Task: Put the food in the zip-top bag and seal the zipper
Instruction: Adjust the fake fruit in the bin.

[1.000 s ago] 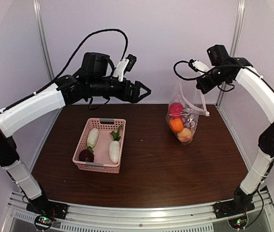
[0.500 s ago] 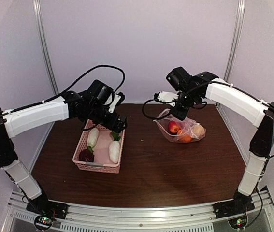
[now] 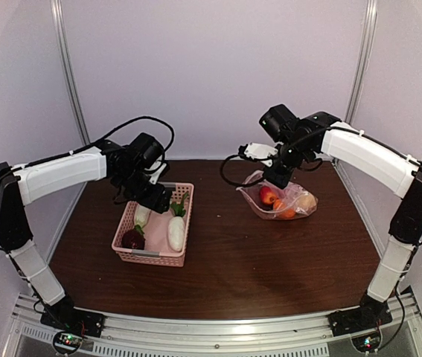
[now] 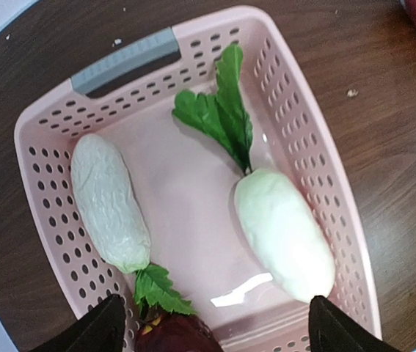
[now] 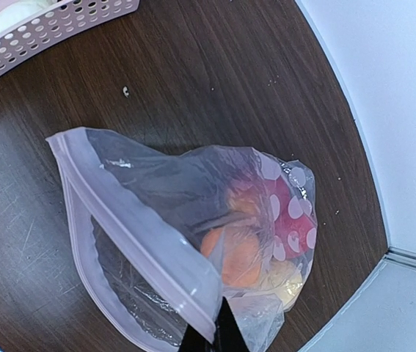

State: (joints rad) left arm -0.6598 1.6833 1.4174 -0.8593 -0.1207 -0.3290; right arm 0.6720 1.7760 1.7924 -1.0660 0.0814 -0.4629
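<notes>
"Left wrist view: what's happening?"

"Left pincer [image 4: 219,330] gapes over the basket's [image 4: 296,110] radishes [image 4: 285,231]; right pincer [image 5: 219,334] pinches the zip-top bag [image 5: 156,191], fruit [image 5: 241,257] inside, on the bench [image 5: 193,73]. Loading step, I'd say; next, lower and close on one radish."

1. The right end effector [image 5: 213,331] pinches the pale zip strip [image 5: 130,220] of the clear white-dotted plastic bag [image 5: 178,176].
2. Inside lie an orange round toy fruit [image 5: 237,257] and a red round toy fruit [image 5: 287,213].
3. A pink perforated plastic basket [image 5: 53,26] sits on the dark wooden tabletop's [image 5: 215,81] left side.

Lab booth: plain white walls [image 3: 218,67], metal frame posts [image 3: 68,74]
</notes>
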